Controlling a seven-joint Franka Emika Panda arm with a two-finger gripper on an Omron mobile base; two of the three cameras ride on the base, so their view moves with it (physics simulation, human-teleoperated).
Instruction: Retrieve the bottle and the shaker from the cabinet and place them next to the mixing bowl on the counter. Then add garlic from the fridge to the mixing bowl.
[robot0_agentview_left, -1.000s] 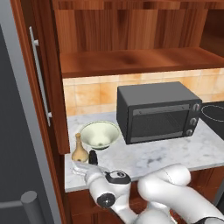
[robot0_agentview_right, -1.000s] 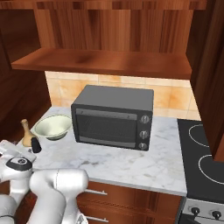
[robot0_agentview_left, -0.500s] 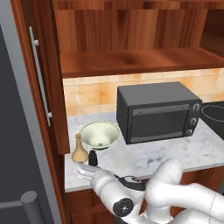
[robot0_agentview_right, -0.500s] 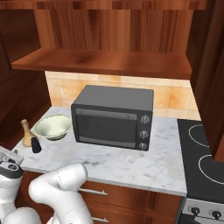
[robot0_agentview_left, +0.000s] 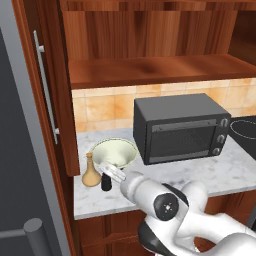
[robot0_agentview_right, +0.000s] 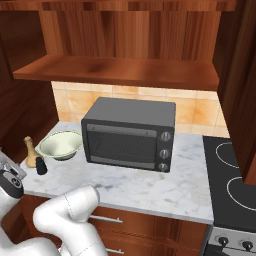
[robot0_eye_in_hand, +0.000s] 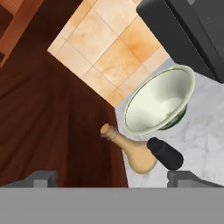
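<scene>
Bottle (robot0_agentview_left: 90, 173) and shaker (robot0_agentview_left: 106, 182) stand on worktop (robot0_agentview_left: 200, 170) just beside mixing bowl (robot0_agentview_left: 114, 152) (shaker in front). Pincer (robot0_agentview_left: 112, 171) hovers near them, fingers spread wide apart, holding nothing.

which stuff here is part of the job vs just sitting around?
Job: bottle, shaker, bowl, counter, cabinet, fridge, open pincer.
Lying about: microwave, stove, tile wall.
</scene>
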